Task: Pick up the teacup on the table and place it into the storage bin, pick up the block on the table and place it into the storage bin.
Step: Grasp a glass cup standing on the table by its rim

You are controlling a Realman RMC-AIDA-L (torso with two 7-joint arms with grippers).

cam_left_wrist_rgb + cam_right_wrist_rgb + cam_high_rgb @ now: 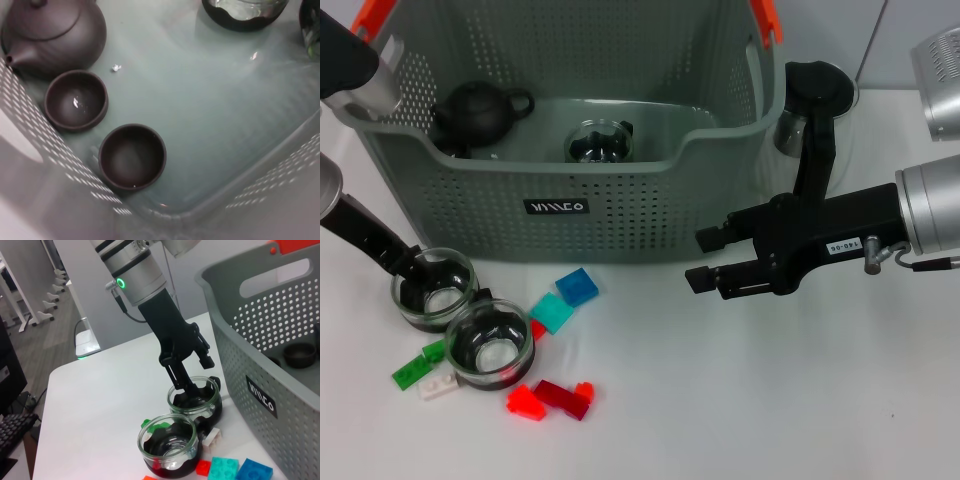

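Open white tabletop (740,400) ahead of the grey perforated plastic storage bin (620,200); crowded at the bin's left front by two glass teacups (490,345) and scattered coloured plastic blocks (578,287); inside, glass cup on the middle floor, dark clay teapot (475,110) and two small dark cups (132,156) along one wall.

The storage bin (620,190) front wall hides the small dark cups.
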